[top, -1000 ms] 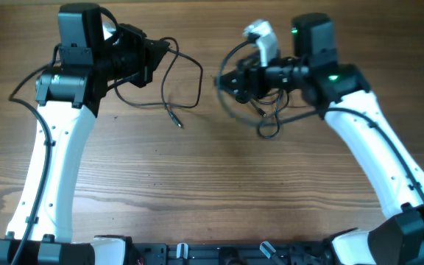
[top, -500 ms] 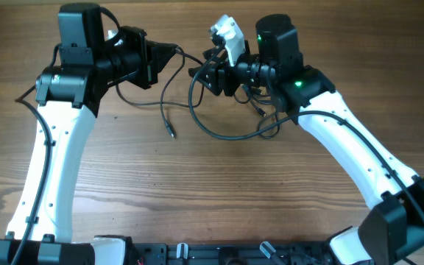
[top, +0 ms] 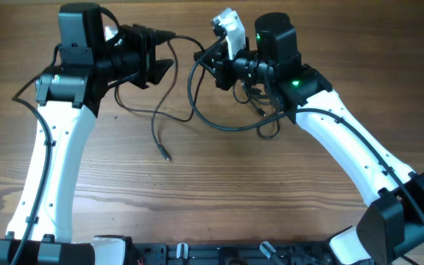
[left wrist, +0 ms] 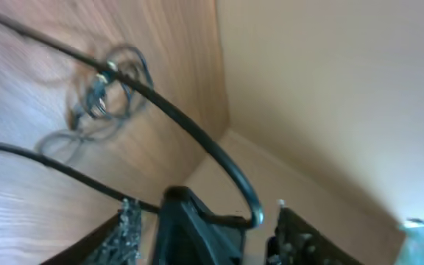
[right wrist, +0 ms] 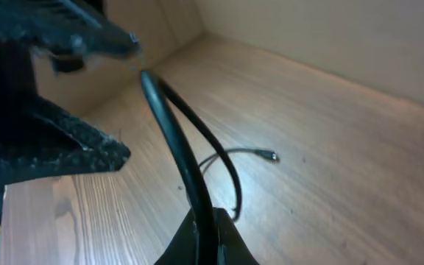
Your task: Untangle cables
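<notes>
Change: left tool (top: 164, 51) springs apart as right tool (top: 213, 68) clenches one of two thin black flexible cables (right wrist: 174, 140); loose plug end (top: 166, 157) slides nearer.
Cables: draped across wooden worktop (top: 234, 199) between both arms.
Risk: cord looped over left tool could snag, retightening the tangle.

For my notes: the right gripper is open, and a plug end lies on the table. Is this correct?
No: the right gripper is shut on a cable, as the right wrist view shows. The plug end does lie on the table.
</notes>
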`<state>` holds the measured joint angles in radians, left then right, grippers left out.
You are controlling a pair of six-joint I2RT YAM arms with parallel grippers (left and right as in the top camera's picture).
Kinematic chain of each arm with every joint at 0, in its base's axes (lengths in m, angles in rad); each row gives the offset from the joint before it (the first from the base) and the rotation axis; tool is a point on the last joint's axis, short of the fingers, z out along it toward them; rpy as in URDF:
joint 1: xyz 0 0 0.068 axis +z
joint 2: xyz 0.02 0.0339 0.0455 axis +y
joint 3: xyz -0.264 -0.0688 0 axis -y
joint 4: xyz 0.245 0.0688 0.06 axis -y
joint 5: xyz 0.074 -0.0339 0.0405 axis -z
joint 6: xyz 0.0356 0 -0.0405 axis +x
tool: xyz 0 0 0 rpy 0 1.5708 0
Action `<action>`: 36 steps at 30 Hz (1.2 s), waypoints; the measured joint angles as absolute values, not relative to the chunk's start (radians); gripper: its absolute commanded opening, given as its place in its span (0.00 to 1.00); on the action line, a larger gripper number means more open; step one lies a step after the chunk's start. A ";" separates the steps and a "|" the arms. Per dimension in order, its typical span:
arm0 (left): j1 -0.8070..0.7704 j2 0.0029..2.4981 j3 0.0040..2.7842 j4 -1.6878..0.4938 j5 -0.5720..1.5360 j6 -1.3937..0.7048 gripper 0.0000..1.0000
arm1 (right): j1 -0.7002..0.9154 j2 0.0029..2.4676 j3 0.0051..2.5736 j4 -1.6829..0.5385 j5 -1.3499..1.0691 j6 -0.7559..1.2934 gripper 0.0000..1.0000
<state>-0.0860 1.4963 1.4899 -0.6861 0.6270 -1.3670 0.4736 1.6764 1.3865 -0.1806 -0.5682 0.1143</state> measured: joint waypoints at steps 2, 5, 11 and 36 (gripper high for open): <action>-0.086 1.496 1.490 -0.714 0.565 -1.277 0.80 | 0.474 1.676 1.386 -0.213 -0.547 0.129 0.04; -0.086 1.496 1.490 -0.781 0.422 -1.116 0.85 | 0.474 1.676 1.390 -0.317 -0.494 0.154 0.04; -0.086 1.496 1.490 -0.868 0.195 -0.833 0.97 | 0.470 1.689 1.575 -0.638 -0.416 0.157 0.04; -0.086 1.528 1.490 -0.876 0.101 -0.655 0.98 | -0.422 1.753 2.347 -0.776 -0.364 0.329 0.04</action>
